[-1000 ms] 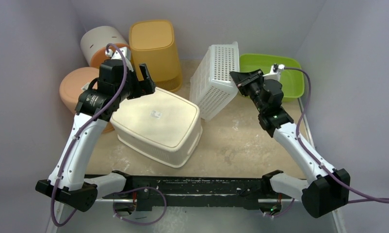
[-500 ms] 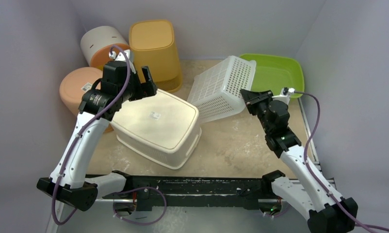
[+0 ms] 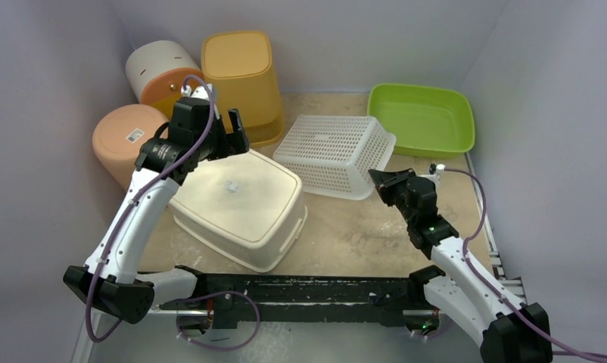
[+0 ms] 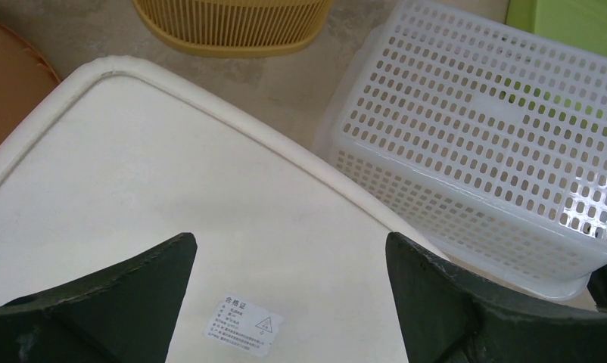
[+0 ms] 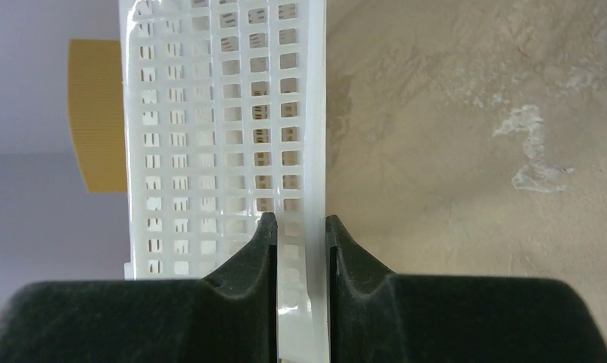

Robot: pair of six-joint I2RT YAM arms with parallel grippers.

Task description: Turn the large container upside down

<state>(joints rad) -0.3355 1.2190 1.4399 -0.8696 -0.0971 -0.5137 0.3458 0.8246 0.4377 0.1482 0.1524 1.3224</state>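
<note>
The large container [image 3: 236, 200] is a cream tub lying base up at centre left, its smooth base and white sticker facing upward [image 4: 172, 212]. My left gripper [image 3: 226, 134] hovers open just above its far edge, with nothing between the fingers [image 4: 289, 240]. My right gripper [image 3: 381, 181] is shut on the near right rim of the white perforated basket [image 3: 331, 147], which lies base up to the right of the tub. The right wrist view shows the rim strip pinched between my right gripper's [image 5: 301, 221] pads, with the basket [image 5: 225, 113] beyond.
A tall yellow-orange bin [image 3: 240, 79] stands behind the tub. A peach round bin [image 3: 126, 136] and a white-and-orange cylinder [image 3: 160, 68] sit at the back left. A green tray [image 3: 421, 117] lies at the back right. Walls close in on three sides.
The white basket went from standing on end to lying base up, as my right gripper drew back toward the near edge holding its rim. My left gripper shifted slightly right above the tub.
</note>
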